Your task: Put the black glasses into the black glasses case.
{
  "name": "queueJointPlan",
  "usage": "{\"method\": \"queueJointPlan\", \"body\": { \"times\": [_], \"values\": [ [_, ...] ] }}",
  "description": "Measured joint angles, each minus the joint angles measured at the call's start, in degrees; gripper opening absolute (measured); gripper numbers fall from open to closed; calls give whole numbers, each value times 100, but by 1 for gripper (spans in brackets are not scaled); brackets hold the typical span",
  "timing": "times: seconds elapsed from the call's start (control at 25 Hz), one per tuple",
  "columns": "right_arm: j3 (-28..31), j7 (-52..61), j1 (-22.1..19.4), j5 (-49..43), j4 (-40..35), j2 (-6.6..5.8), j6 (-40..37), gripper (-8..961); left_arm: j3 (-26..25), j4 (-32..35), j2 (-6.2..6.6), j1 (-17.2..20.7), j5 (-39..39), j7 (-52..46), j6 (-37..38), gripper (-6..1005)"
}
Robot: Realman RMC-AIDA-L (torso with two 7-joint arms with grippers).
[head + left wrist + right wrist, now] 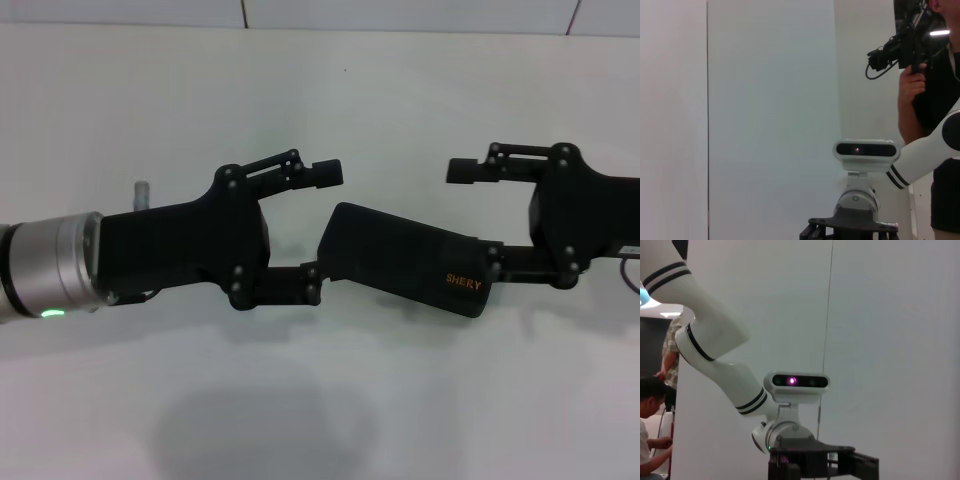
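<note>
The black glasses case (400,258) lies closed in the middle of the head view, slanted, with orange "SHERY" lettering near its right end. My left gripper (322,228) is open at the case's left end, its lower finger (290,287) well above that end. My right gripper (470,215) is open at the case's right end, its lower finger (510,262) well above it. The upper fingers of both grippers stand above the case, apart from it. The black glasses are out of view. The wrist views show neither the case nor the glasses.
The white table (320,400) spreads all round the case. A small grey post (141,192) stands behind my left arm. The wrist views show the opposite arm's wrist camera (866,149) and white walls, with people standing behind.
</note>
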Motion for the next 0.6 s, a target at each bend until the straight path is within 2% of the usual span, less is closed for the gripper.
{"method": "queueJointPlan", "body": {
  "times": [0.2,0.6],
  "values": [
    [-40,-104,40,-15,-3,115,61,670,3,-7,6,88,9,7,9,830],
    [-65,-318,98,-5,220,175,227,670,22,-297,62,264,71,104,485,830]
  ]
}}
